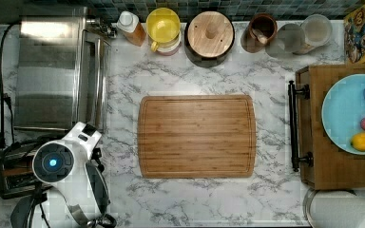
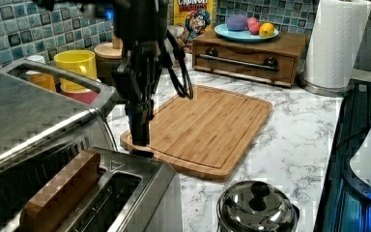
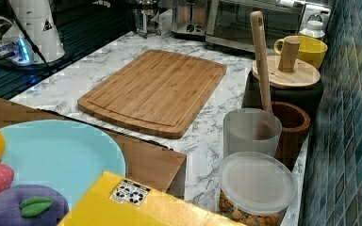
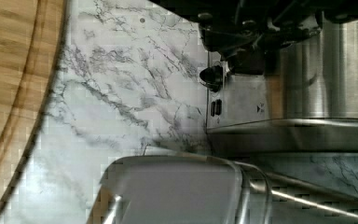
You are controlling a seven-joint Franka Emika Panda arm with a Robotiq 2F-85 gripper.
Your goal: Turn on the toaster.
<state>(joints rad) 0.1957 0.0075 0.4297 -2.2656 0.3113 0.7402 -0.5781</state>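
The toaster (image 2: 140, 193) is a small brushed-steel box in the left view's near left corner, with a brown slice (image 2: 58, 193) standing in one of its slots. My gripper (image 2: 141, 142) points straight down over the toaster's far end, its dark fingers pressed together and the tips right at the end's top edge. In the wrist view the gripper (image 4: 247, 51) hangs against the toaster (image 4: 317, 79) end face, beside a black knob (image 4: 212, 77). In the top view my arm (image 1: 62, 166) covers most of the toaster (image 1: 9, 175). The lever shows just under the fingertips.
A large steel toaster oven (image 1: 52, 71) with a bar handle (image 2: 67, 77) stands right beside the toaster. A bamboo cutting board (image 1: 197, 135) lies mid-counter. A steel pot lid (image 2: 256, 208) sits near the toaster. Mugs and jars line the back wall, including a yellow mug (image 1: 163, 26).
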